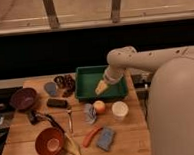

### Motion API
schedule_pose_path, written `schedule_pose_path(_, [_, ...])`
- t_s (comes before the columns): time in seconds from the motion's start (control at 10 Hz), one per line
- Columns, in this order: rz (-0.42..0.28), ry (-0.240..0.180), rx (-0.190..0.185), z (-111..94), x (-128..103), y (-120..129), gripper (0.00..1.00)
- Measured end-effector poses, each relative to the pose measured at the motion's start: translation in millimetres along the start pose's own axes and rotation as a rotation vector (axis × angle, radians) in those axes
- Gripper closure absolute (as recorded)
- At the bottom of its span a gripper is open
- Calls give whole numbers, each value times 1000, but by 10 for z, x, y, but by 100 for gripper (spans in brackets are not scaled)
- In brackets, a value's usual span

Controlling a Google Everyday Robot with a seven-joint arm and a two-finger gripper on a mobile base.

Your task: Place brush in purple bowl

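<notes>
**Wooden table point(129, 138): brush lies far from the gripper**

Gripper point(101, 86) hangs over the green tray point(87, 82); how wide it stands cannot be told. 1 brush point(35, 117) lies well apart at view-left, handle running down-right, just below the purple bowl point(24, 98), so the reach goes across.
</notes>
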Motion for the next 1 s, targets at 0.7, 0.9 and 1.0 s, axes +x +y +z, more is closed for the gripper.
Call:
schedule_pose_path(0.7, [-69,-2,-41,-21,183,-6,20])
schedule_pose_path(0.9, [-151,4,-58,75,-88,316,20])
schedule_pose_path(1.0, [-200,8,-64,140,-267,519,20])
